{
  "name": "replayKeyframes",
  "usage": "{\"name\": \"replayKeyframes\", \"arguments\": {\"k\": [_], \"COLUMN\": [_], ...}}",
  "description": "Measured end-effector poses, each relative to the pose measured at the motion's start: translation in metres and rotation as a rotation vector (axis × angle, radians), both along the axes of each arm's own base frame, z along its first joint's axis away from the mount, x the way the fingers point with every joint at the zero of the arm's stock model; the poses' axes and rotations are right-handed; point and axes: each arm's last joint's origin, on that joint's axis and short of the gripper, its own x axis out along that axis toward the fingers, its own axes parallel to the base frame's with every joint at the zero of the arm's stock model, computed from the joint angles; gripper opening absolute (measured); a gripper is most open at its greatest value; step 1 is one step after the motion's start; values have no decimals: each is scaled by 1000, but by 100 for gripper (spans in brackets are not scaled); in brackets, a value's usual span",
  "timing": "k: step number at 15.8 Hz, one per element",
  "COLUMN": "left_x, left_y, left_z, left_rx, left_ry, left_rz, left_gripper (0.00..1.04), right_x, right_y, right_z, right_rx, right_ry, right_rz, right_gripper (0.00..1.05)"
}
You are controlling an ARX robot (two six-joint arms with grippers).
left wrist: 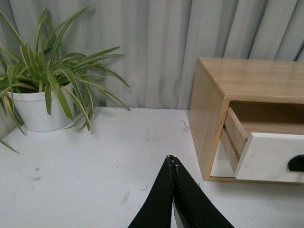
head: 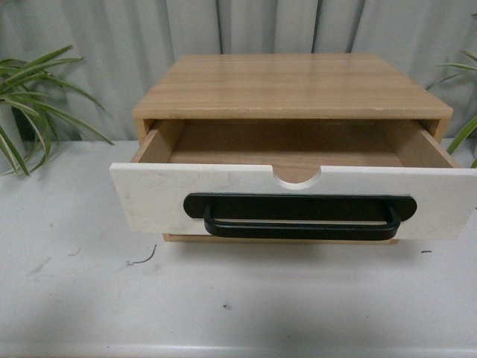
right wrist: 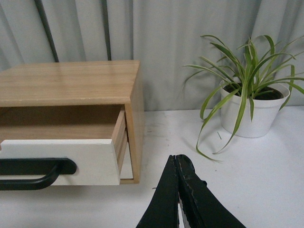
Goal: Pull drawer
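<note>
Two plants stand at the far sides of the white surface [head: 89,298], and going from left to right we meet the left plant [left wrist: 45,90] in its white pot first. Next comes the left gripper [left wrist: 172,159], with its two black fingers pressed together and nothing between them, hanging over the surface a little way off from the wooden box [head: 291,86]. In the middle is the drawer [head: 149,198], already slid well out of the box so you can see its bare wooden inside. Its white front has a half-round notch on top and a long black handle [head: 298,224] across it. The drawer looks stiff and hard, not heavy, and it should slide easily. The best place to take hold looks like the black bar, since a finger can hook behind it. Then comes the right gripper [right wrist: 176,159], also closed tight and holding nothing, near the box's right side. Last is the right plant [right wrist: 247,95].
</note>
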Motion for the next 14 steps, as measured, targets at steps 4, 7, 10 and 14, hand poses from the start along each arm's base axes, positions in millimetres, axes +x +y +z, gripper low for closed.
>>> {"name": "replayKeyframes", "arguments": {"k": [4, 7, 10, 14], "left_x": [-8, -13, -13, -13], "left_y": [0, 0, 0, 0], "left_z": [-7, -4, -4, -3], "left_rx": [0, 0, 0, 0], "left_ry": [58, 16, 12, 12], "left_rz": [-3, 0, 0, 0], "left_gripper": [2, 2, 2, 2], "right_x": [-4, -8, -18, -18], "right_y": [0, 0, 0, 0], "right_z": [-1, -1, -3, -4], "right_rx": [0, 0, 0, 0], "right_ry": [6, 4, 5, 14], "right_rz": [0, 0, -1, 0], "right_gripper": [2, 2, 2, 2]}}
